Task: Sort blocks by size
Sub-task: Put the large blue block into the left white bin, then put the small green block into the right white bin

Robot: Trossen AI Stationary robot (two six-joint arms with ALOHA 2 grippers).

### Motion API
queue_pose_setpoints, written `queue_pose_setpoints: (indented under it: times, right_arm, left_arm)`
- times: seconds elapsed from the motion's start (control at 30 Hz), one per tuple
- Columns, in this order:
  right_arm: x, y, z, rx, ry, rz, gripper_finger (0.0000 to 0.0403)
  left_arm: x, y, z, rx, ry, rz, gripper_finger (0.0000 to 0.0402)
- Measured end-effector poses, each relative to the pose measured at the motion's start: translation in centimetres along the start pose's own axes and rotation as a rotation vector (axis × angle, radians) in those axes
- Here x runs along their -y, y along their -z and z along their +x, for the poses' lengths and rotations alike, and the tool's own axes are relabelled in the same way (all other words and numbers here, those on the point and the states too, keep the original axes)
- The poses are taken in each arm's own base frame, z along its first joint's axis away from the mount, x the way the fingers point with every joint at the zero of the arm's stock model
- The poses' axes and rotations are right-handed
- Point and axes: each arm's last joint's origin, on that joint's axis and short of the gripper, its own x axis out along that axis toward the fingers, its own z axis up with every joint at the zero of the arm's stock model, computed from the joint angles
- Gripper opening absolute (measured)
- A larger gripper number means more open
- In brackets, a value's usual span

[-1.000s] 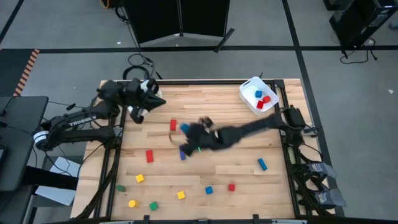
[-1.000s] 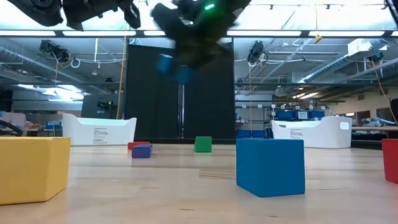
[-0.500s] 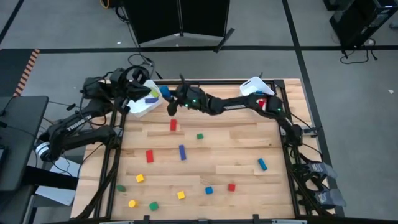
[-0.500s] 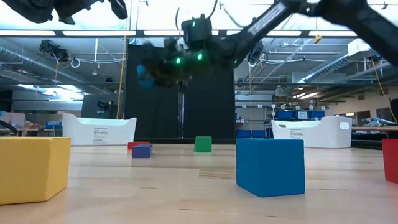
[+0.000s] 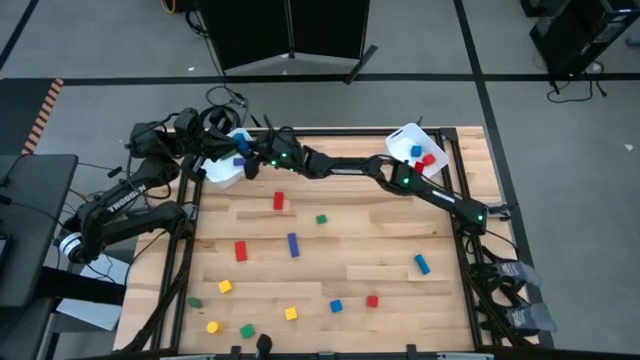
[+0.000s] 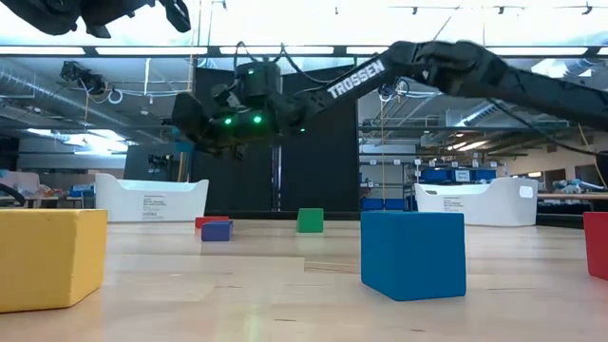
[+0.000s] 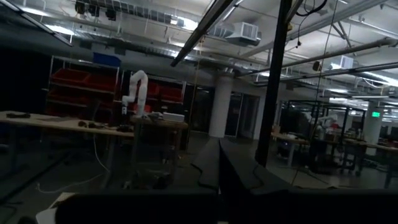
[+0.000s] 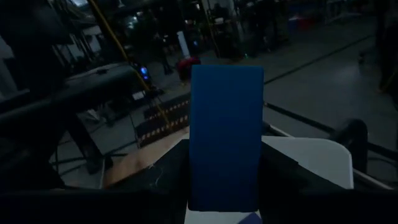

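I see one bin at the table's upper left, another upper right. Blocks lie scattered across the middle and lower edge.

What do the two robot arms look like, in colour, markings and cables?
Both arms are black and slim. The right arm has white TROSSEN lettering and green lights near its tool. The left arm has the same white lettering, with black cables looped beside it.
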Motion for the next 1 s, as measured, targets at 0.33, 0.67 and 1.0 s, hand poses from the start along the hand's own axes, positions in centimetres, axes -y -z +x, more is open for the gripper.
queue_pose_setpoints:
  times: [0.33,0.67,1.0]
  right_arm:
    - [1.5,0.4,0.5,-0.005,0.004,0.013,0.0302]
    - [-1.3,-0.2,0.1,0.136,-0.017,-0.112,0.0338]
    - [-3.9,-1.1,-8.8,0.152,-0.023,-0.224,0.0218]
  left_arm:
    - [0.0,0.0,-0.1,-0.015,0.011,0.0,0.001]
    - [-0.4,0.3,-0.3,-0.033,-0.02,-0.035,0.001]
    - [-1.5,1.7,-0.6,-0.122,-0.099,-0.106,0.001]
